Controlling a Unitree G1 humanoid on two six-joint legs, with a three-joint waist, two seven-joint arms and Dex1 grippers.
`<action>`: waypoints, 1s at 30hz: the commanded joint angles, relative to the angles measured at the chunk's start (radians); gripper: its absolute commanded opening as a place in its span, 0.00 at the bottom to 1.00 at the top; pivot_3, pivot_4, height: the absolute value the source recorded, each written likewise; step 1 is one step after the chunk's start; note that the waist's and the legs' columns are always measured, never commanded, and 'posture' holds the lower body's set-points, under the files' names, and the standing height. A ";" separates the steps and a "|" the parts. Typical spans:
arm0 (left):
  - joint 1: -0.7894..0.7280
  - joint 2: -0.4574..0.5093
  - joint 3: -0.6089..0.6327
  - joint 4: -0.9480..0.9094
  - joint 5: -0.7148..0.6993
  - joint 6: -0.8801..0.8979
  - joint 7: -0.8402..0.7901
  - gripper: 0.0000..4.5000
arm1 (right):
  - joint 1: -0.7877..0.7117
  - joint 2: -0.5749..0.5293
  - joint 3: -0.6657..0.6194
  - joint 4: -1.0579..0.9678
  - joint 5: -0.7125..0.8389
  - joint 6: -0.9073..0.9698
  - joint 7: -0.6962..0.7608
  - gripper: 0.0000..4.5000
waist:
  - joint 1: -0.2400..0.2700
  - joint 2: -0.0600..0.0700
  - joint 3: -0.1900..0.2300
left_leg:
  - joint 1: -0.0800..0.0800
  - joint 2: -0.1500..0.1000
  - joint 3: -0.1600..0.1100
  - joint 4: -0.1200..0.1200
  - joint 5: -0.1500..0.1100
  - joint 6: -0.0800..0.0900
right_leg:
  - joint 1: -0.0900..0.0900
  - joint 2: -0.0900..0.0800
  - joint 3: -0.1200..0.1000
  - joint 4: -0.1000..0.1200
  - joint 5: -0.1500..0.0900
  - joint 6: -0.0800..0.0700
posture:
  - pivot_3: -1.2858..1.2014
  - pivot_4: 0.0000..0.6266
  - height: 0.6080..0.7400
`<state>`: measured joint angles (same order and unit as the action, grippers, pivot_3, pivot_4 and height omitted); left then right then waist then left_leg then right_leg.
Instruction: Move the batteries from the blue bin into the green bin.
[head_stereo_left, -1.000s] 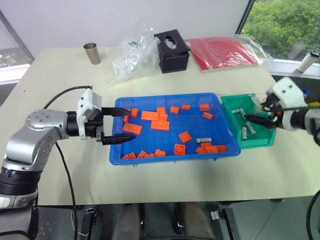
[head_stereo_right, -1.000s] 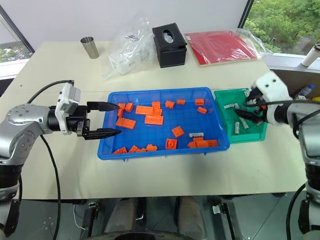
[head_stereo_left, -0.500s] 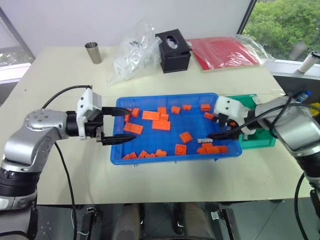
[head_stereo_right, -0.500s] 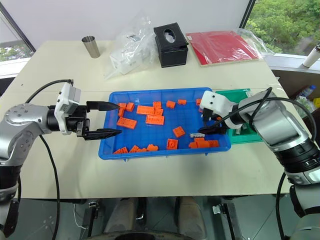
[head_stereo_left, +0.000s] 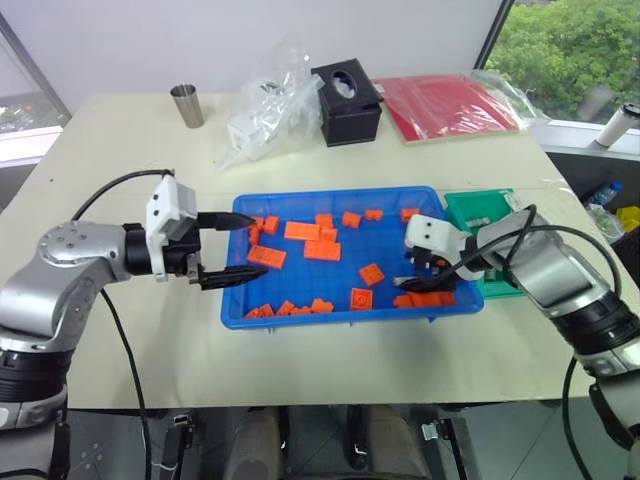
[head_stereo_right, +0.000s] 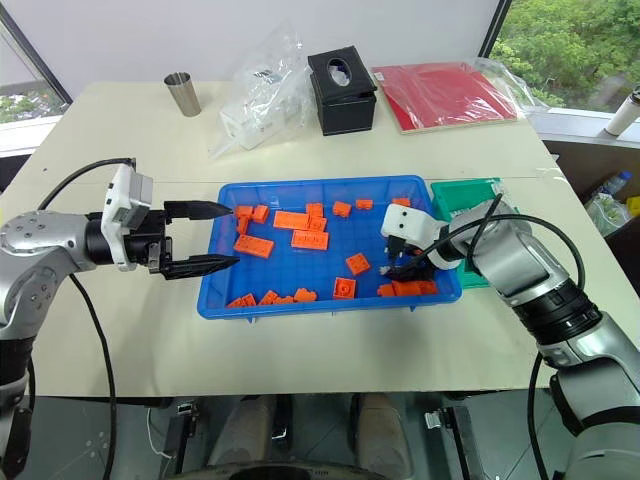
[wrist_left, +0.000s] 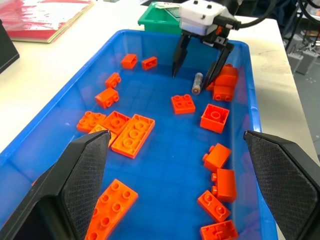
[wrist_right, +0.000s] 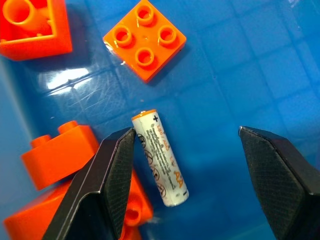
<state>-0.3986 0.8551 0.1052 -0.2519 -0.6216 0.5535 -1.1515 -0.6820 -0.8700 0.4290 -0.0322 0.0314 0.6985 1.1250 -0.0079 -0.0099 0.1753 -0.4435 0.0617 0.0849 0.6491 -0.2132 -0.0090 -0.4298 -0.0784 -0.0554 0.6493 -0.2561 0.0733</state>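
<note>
On the beige table (head_stereo_left: 120, 340) the blue bin (head_stereo_left: 335, 316) holds orange blocks (head_stereo_left: 300, 231) and one AA battery (wrist_right: 159, 158). Right gripper (wrist_left: 197, 62) hangs over this battery, jaws apart. Left gripper (head_stereo_left: 235, 250) is open at the bin's left rim. Green bin (head_stereo_left: 478, 207) stands just beside.

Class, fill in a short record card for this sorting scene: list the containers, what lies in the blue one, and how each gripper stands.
blue bin: on the table, holds scattered orange blocks and one AA battery
battery: lies flat on the bin floor beside orange blocks, not yet gripped
green bin: just past the blue bin's right end
right gripper: open, fingers straddling the battery
left gripper: open, at the blue bin's left rim, holding nothing
</note>
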 joint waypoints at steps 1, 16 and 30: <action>-0.022 0.006 0.018 -0.022 -0.015 -0.001 0.001 1.00 | 0.004 0.004 0.004 0.026 -0.036 -0.031 -0.001 0.70 | 0.000 0.000 0.000 | 0.000 0.000 0.000 0.000 0.000 0.000 | 0.000 0.000 0.000 0.000 0.000 0.000 | 0.52 0.24 0.97; 0.005 -0.006 0.014 -0.027 -0.009 -0.006 -0.002 1.00 | -0.047 0.077 -0.304 -0.054 0.098 0.142 -0.139 0.01 | 0.001 0.000 0.000 | 0.000 0.000 0.000 0.000 0.000 0.000 | 0.000 0.000 0.000 0.000 0.000 0.000 | 0.52 0.24 0.97; -0.019 -0.048 0.010 0.033 0.000 0.000 0.047 1.00 | 0.144 -0.064 -0.658 0.024 0.133 0.188 -0.346 0.55 | 0.010 0.000 0.000 | 0.001 0.000 0.001 0.000 0.000 0.000 | 0.001 0.000 0.001 0.001 0.000 0.000 | 0.52 0.24 0.97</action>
<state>-0.3983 0.8059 0.0998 -0.2127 -0.6195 0.5598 -1.1099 -0.5107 -0.9214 -0.1682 0.0211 0.1445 0.9055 0.7929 0.0019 -0.0095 0.1750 -0.4422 0.0614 0.0858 0.6492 -0.2131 -0.0088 -0.4294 -0.0787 -0.0546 0.6504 -0.2558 0.0737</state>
